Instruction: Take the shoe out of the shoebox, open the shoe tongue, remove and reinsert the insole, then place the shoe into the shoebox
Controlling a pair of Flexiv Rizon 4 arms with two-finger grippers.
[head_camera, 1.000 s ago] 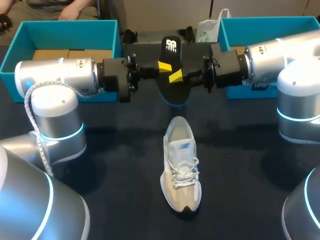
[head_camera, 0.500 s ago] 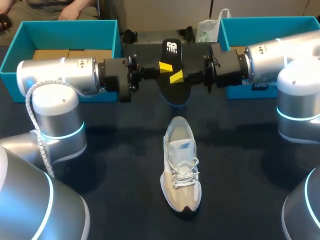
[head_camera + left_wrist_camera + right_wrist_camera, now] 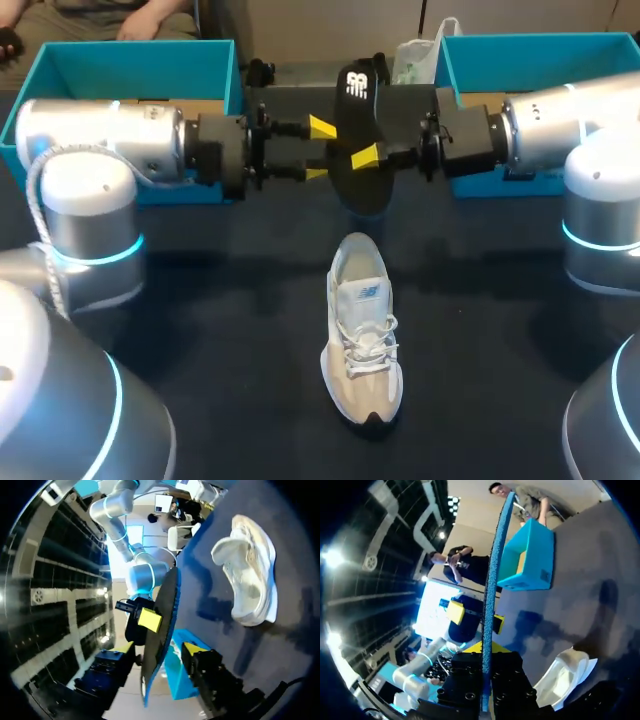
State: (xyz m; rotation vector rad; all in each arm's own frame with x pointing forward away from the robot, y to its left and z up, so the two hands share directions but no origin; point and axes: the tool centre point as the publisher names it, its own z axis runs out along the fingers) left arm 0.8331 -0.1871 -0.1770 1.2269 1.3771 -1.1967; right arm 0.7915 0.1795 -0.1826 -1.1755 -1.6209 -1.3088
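Two teal boxes (image 3: 140, 65) on dark table (image 3: 230, 330) | shoe (image 3: 362, 330) mid-table | right jaws grip insole (image 3: 362, 190) | left jaws open

At upper centre the black insole (image 3: 362, 185) bears a white logo, mid-frame the shoe (image 3: 362, 340) tongue a small blue one; no readable words.
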